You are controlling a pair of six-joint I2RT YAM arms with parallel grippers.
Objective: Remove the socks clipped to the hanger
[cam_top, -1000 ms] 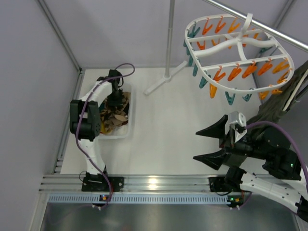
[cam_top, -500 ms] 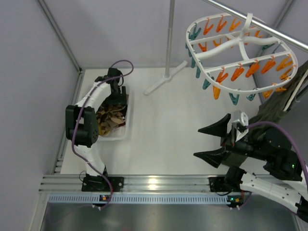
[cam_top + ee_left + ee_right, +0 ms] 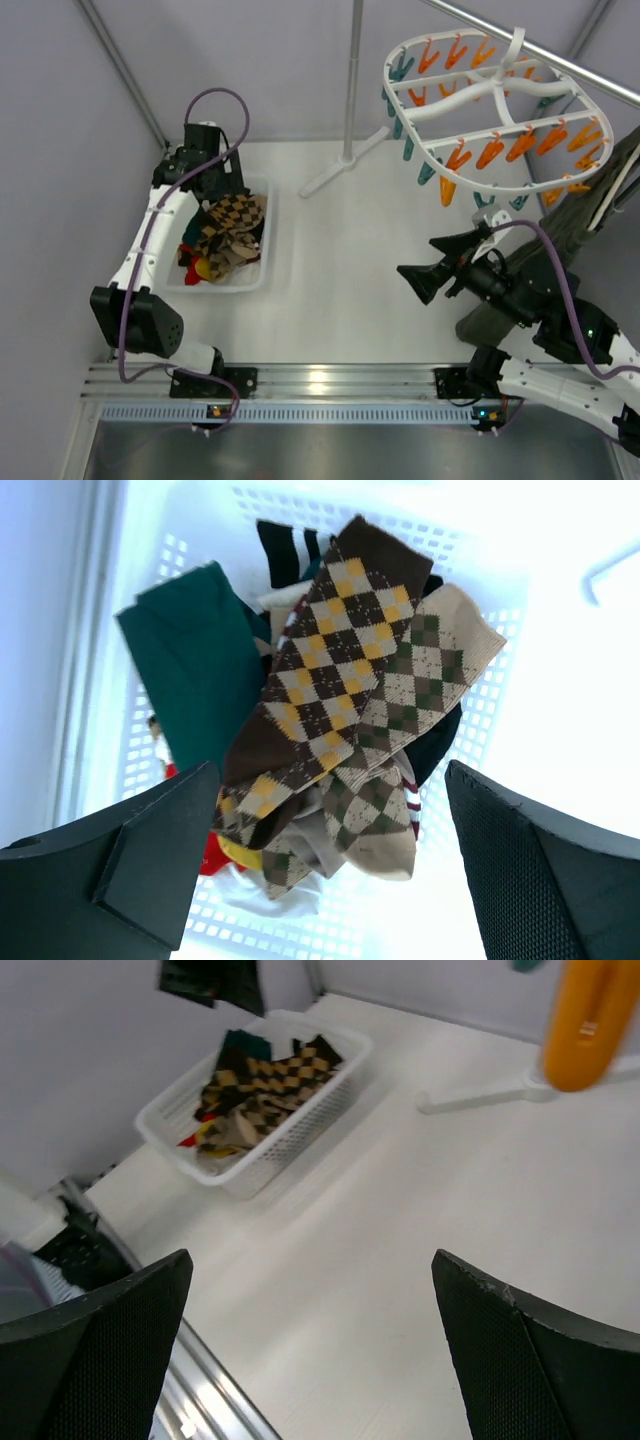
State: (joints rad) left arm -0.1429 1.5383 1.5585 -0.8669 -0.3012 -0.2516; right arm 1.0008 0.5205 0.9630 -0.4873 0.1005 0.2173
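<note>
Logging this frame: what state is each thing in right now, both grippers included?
left gripper: open, empty, over the basket.
right gripper: open, empty.
socks: piled loose in the basket.
hanger: hung on the rail; no sock visible on its clips.
basket: upright, holding the socks.
green garment: hanging at the right, beside the hanger.

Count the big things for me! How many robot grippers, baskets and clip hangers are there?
Robot grippers: 2, the left gripper and the right gripper
Baskets: 1, the white basket
Clip hangers: 1, the hanger
Total: 4
</note>
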